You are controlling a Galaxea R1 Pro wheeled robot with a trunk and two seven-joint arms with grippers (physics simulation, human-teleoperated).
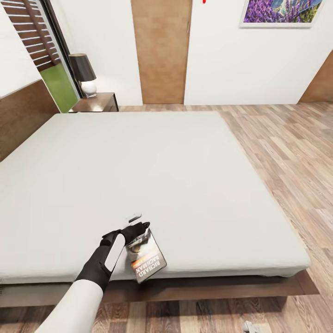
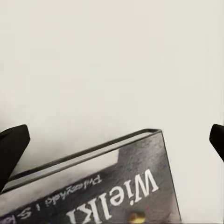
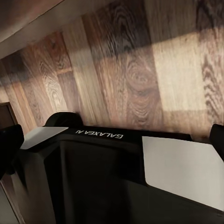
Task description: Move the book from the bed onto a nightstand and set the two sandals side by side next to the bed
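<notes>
The book [image 1: 149, 262] lies flat on the bed [image 1: 152, 175], at the mattress's near edge, its orange band and "RICHARD BACHMAN" facing up. My left gripper [image 1: 137, 224] hovers over the book's far end. In the left wrist view the left gripper [image 2: 112, 140] is open, its dark fingertips [image 2: 11, 147] spread wide apart, with the book's [image 2: 116, 186] corner between them over the grey mattress. The nightstand [image 1: 95, 102] stands at the bed's far left corner. My right gripper [image 3: 112, 144] is open, hanging over the robot's own dark base [image 3: 102, 177] and wood floor. The sandals are out of view.
A black-shaded lamp [image 1: 83, 74] stands on the nightstand beside the dark headboard [image 1: 21, 115]. A brown door [image 1: 162, 51] and a framed lavender picture [image 1: 280, 13] are on the far wall. Plank floor [image 1: 286, 148] runs along the bed's right side and foot.
</notes>
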